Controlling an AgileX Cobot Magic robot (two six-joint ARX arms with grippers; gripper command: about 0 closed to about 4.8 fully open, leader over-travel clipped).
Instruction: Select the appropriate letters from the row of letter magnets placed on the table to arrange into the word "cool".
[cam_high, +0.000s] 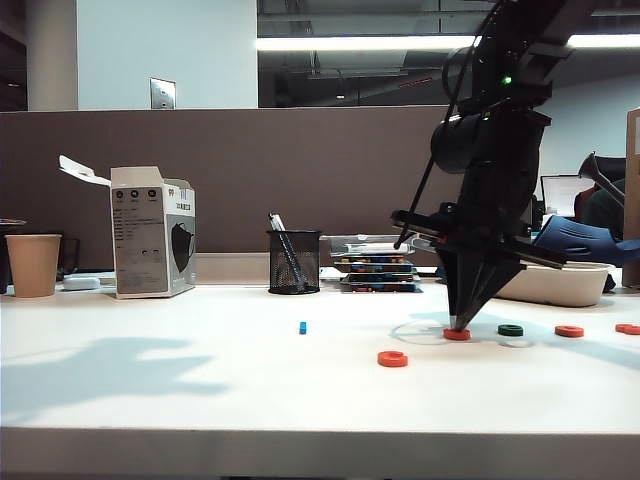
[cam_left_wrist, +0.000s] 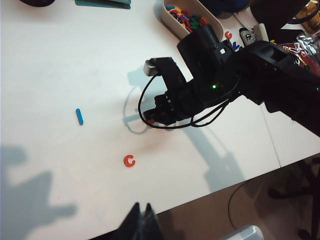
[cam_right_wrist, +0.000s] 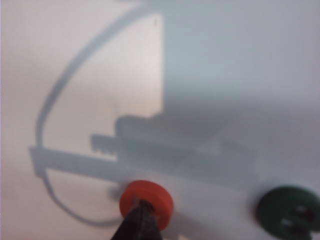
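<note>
Office cubicle setup: white table (cam_high: 150, 380) with a brown partition behind it and strip lights overhead. The blue bar (cam_high: 302, 327) lies flat mid-table; from the left wrist view its long axis runs roughly toward and away from the front edge, a bit slanted. A red C (cam_high: 393, 358) sits closer to the front, its gap facing away from the bar in the left wrist view (cam_left_wrist: 129, 161). Further right there's a row: a red ring (cam_high: 457, 334), a green ring (cam_high: 510, 330) just beside it, then two more red pieces (cam_high: 569, 331) toward the edge of frame.

The right gripper (cam_high: 458, 322) points straight down with its tip on that first red ring, fingers clenched together into the ring's middle. The left gripper (cam_left_wrist: 142, 220) hangs high over the front edge, also pinched closed, holding nothing.

Containers: a white tub (cam_left_wrist: 192, 22) at the back right full of mixed coloured letters, a mesh pen cup (cam_high: 294, 262) with pens, a paper cup (cam_high: 33, 264) far left, and an open mask box (cam_high: 152, 232).
</note>
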